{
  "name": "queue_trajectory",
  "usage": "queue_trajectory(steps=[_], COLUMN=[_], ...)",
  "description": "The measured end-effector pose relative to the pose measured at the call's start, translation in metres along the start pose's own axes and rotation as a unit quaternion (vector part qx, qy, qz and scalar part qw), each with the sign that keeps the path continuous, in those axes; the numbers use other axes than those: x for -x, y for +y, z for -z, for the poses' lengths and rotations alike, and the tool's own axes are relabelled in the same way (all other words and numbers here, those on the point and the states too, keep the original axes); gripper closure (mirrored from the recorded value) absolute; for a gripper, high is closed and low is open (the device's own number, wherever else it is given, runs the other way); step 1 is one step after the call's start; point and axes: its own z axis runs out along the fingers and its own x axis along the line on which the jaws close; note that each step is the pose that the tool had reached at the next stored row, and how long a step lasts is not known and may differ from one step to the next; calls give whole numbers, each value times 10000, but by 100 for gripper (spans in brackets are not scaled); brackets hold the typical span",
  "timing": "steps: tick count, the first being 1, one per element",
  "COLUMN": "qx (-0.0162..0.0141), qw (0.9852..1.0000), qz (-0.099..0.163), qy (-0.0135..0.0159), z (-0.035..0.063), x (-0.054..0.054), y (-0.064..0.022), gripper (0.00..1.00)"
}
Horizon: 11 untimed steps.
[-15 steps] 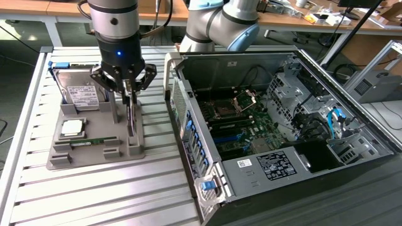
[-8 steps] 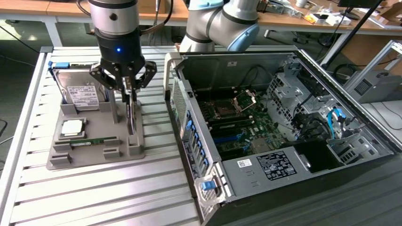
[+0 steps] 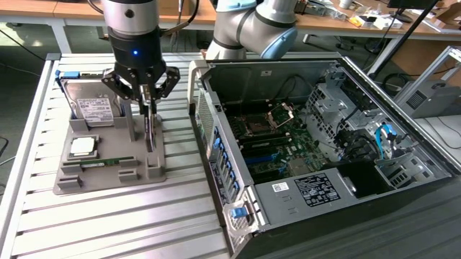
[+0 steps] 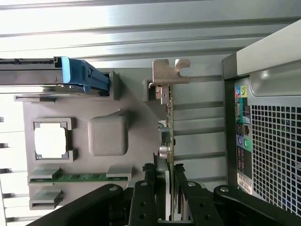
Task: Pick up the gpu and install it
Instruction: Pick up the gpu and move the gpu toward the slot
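Clamping the gpu [image 4: 170, 136] by its top edge while it hangs upright above the grey holder [image 3: 108, 172], the fingers [image 4: 161, 188] hold so little that it could pivot and jam.

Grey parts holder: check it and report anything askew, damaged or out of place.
Nothing stands out. The gpu hangs upright above the grey holder, with the tool closed on its top edge. The hard drive, processor and memory stick sit in their own slots.

slatted metal table [image 3: 108, 226], wooden benches [image 3: 29, 9] behind, dark floor [image 3: 14, 81].
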Motion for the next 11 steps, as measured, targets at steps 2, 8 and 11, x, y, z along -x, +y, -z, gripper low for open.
queue_trajectory(steps=[2,8,11], qx=[0,0,0], qw=[10000,10000,10000], qz=[0,0,0], qy=[0,0,0], z=[25,74,94], x=[1,2,3], y=[-1,-1,-2], gripper=[73,73,73])
